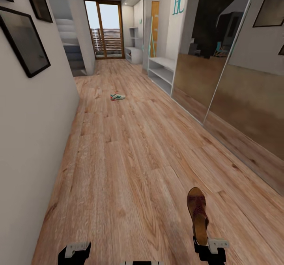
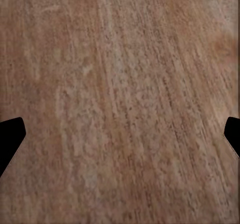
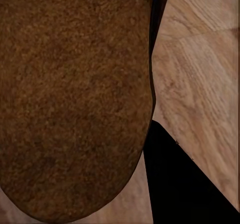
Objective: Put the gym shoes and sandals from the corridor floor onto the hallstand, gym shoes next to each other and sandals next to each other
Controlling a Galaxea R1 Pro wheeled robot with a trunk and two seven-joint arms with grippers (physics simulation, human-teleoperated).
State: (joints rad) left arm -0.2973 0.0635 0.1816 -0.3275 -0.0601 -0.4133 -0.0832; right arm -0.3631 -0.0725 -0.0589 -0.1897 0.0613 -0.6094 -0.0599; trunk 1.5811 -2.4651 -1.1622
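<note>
Item: sandal [image 1: 197,213], dark brown, tan-soled. Held off the corridor floor [image 1: 130,158] in the right tool [image 1: 209,249], heel end pinched, toe pointing ahead down the corridor. Seen close in the right wrist view as a brown suede-like face [image 3: 75,99], one dark finger [image 3: 185,184] alongside.

Item: left tool [image 1: 75,253]. Carrying nothing; in the left wrist view, fingertips [image 2: 10,139] spread wide over bare planks [image 2: 120,94].

Item: gym shoe [image 1: 117,96], white with green stripe. Alone on the floor, far ahead of the sandal and well apart from it, toward the left wall [image 1: 35,111].

Item: hallstand [image 1: 161,73], light grey, two open tiers. Against the right-hand side, beyond the gym shoe and well ahead of the sandal. Second sandal and second gym shoe not identified.

Hazards, judged: grip only at the heel, most of the sandal cantilevered forward; likely to pivot or slip during travel or a sudden stop. Protruding toe liable to catch a tier edge on insertion and knock the sandal to the floor. Mirrored wardrobe doors [image 1: 221,83] close along the right; scrape risk for the right arm if steering drifts.

Clearance: wide bare floor between sandal and hallstand; corridor bounded by left wall and mirrored doors; gym shoe the sole obstacle, off the direct line.
</note>
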